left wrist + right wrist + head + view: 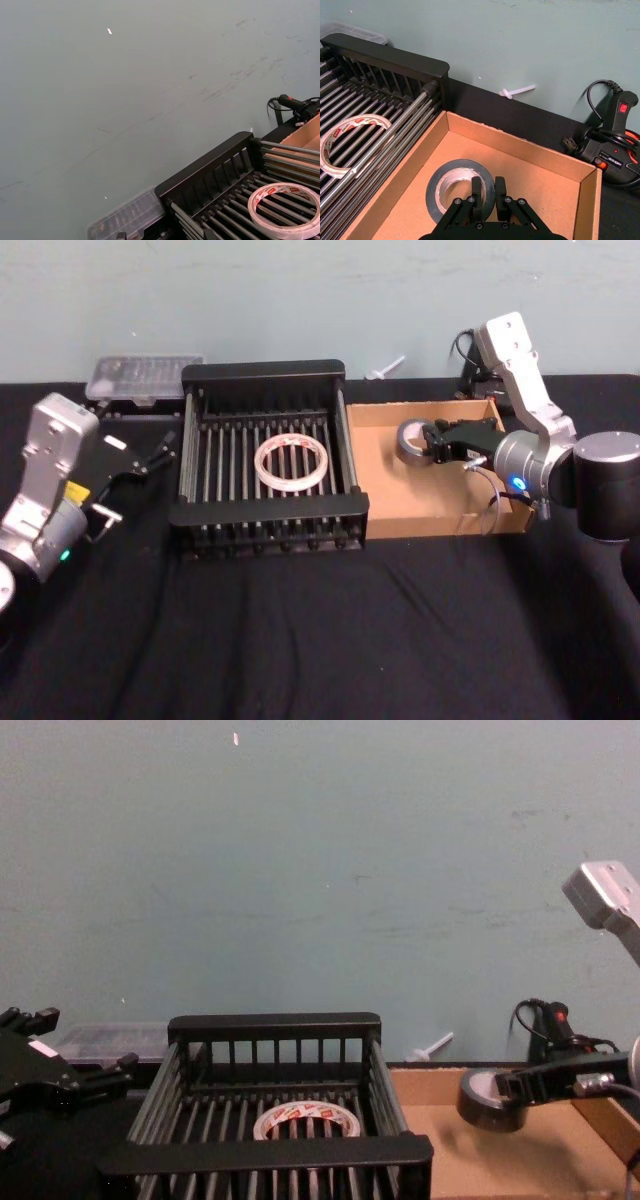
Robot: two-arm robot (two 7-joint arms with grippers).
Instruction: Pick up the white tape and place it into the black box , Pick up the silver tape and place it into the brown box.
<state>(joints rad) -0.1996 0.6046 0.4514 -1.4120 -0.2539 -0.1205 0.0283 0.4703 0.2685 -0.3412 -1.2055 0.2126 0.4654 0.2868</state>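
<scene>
The white tape lies flat on the bars inside the black box, and its red-printed core shows in the left wrist view and the chest view. My right gripper is shut on the wall of the silver tape, one finger inside the core and one outside. It holds the roll a little above the floor of the brown box, near its back left part. To the left of the black box, my left gripper hangs open and holds nothing.
A clear plastic case sits behind the black box at the back left. A black power tool with its cord lies behind the brown box, and a small white piece lies by the wall. Black cloth covers the table front.
</scene>
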